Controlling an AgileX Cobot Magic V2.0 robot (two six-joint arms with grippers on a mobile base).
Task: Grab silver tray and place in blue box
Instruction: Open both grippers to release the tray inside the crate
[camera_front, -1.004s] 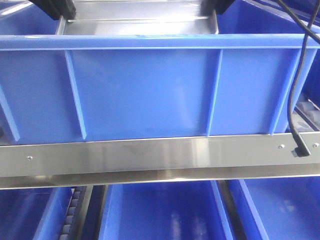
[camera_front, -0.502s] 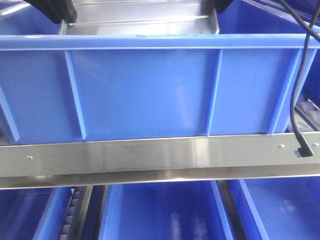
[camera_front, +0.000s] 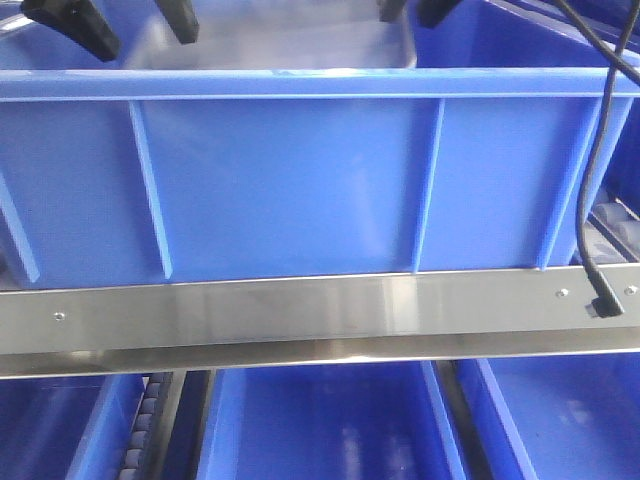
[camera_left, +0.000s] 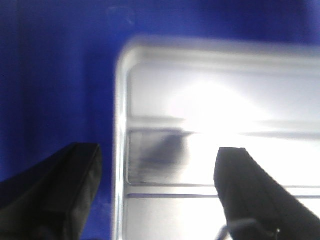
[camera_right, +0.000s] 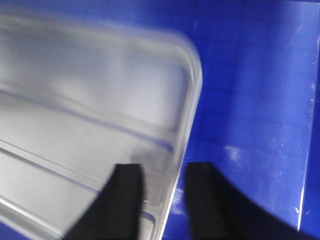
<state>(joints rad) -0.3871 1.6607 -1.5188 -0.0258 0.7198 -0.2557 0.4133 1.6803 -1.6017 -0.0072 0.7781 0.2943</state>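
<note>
**Silver tray inside the blue box, both grippers spread over its ends**

At the far left of the front view, the left gripper (camera_front: 110, 25) hangs above the rim of the blue box (camera_front: 300, 180) with its two black fingers (camera_front: 75, 25) splayed wide apart. In the left wrist view the same gripper (camera_left: 157, 190) straddles the tray's left rim: one finger is over the blue floor outside the tray, the other over the tray's bottom, and neither is seen touching metal.

Between the grippers, the silver tray (camera_front: 280, 45) shows as a blurred pale shape behind the box's near wall, seen over the top rim, so it is inside the box. From the left wrist its rounded corner, rolled rim and a raised line across the flat bottom are visible (camera_left: 220, 115), with blue box floor to the left and beyond. A polished metal rail (camera_front: 300, 310) runs under the box, with more blue bins (camera_front: 320, 425) below it.

To the right, the right gripper (camera_front: 412, 10) is only partly in frame at the top edge, fingers apart. Its wrist view shows the gripper (camera_right: 162, 195) open across the tray's (camera_right: 90, 110) right rim, one finger over the tray, one over the blue floor (camera_right: 255, 100). The tray is blurred there. A black cable (camera_front: 600, 150) hangs down the far right.
</note>
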